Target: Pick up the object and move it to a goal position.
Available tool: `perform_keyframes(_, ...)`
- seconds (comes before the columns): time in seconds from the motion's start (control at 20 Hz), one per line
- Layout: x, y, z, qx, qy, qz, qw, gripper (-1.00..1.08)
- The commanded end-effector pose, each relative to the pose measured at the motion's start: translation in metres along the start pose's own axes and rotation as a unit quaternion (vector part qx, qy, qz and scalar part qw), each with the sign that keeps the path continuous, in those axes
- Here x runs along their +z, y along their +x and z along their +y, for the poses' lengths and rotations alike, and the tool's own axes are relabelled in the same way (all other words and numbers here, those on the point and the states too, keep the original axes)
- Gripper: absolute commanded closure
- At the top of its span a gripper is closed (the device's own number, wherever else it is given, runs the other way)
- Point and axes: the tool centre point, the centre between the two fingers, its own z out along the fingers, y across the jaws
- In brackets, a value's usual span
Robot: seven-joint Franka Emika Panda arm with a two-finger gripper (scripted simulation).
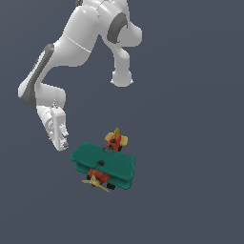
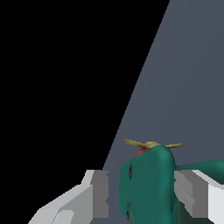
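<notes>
I see the little toy plane (image 1: 103,165) sitting on the flat dark grey floor (image 1: 190,190). It has two green wings, one above the other. Its body is red. The tan propeller (image 1: 96,181) points toward the bottom of the exterior view, and the yellow tail (image 1: 117,139) points the other way.

My white arm (image 1: 71,47) bends down from the top of the exterior view. The tool (image 1: 60,133) hangs at the end of it, just beside the plane's wing tip on the exterior view's left. From that view I cannot tell if it touches the plane.

In the wrist view I see more. The tool (image 2: 142,199) is wide open. One grey finger (image 2: 99,193) is on one side of the upper green wing (image 2: 148,183) and the other finger (image 2: 192,194) is on the other side. The upper wing sits between them. There is a thin gap next to the left finger, so the tool is not squeezing the plane. The propeller (image 2: 153,144) sticks out past the wings. Half of the wrist view is just black.
</notes>
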Motion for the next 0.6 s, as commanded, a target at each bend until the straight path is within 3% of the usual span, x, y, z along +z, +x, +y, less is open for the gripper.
perform_keyframes(0.0, 0.004, -0.01, 0.012, 0.007, -0.002, -0.002, 1.0, -0.2)
perform_keyframes(0.55, 0.009, -0.029, 0.032, 0.02, -0.007, -0.005, 0.9998, -0.2)
